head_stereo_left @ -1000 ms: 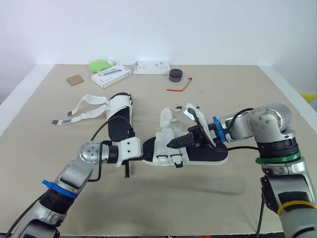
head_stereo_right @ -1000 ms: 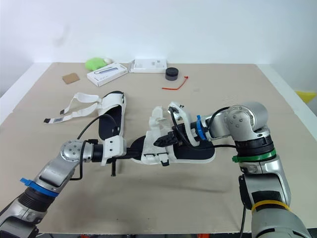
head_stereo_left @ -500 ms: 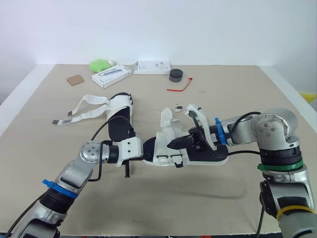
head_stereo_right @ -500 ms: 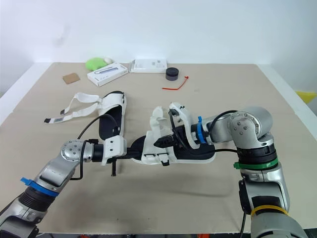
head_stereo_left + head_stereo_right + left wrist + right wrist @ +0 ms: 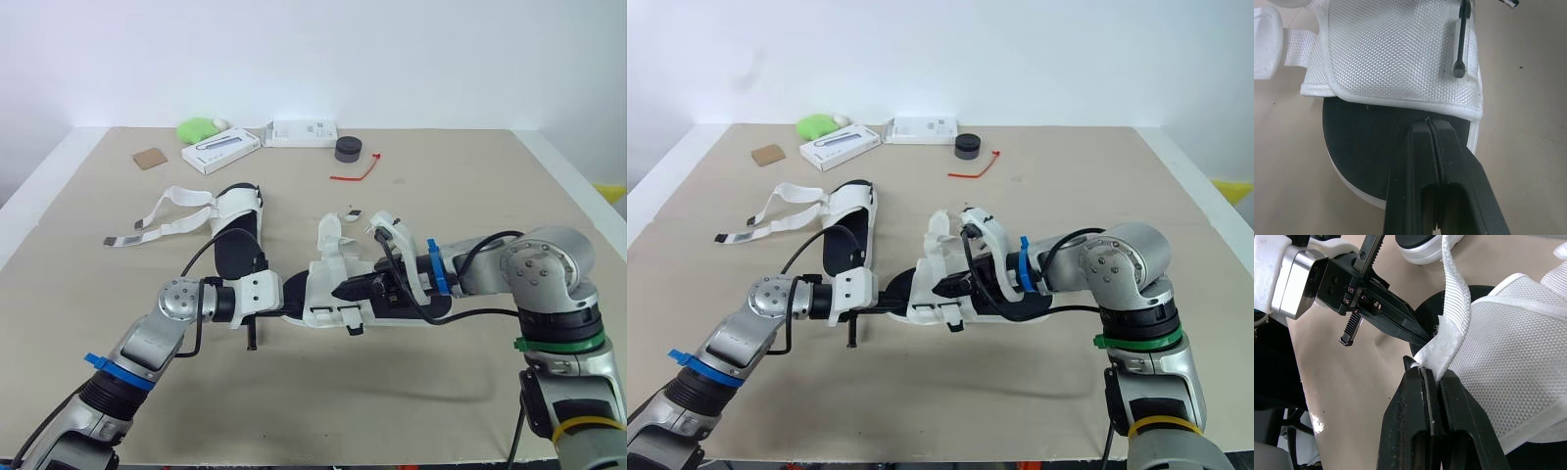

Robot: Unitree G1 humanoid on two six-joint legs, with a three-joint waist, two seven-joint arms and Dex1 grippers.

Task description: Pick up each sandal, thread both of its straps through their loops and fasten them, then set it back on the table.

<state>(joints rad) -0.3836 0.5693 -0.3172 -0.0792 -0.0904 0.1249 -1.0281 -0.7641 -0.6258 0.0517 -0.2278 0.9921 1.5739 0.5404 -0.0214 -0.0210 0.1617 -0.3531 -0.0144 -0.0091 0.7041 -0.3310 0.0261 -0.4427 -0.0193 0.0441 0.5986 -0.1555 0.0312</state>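
Left gripper clenched on sandal sole edge; right gripper pinching strap end. Risk: strap slips from thin pinch under pull; shallow sole grip lets sandal twist.

**My right gripper keeps its place over the sandal**

Over the last second my right gripper stays almost still over the sandal. It sits as high as before, just over the front edge of the white mesh upper. The strap pinched between its fingers stays put too, so the raised arch it made near the ankle end still stands up above the sole. My right forearm stretches out flatter than before, and the elbow swings outward to my right and sinks lower
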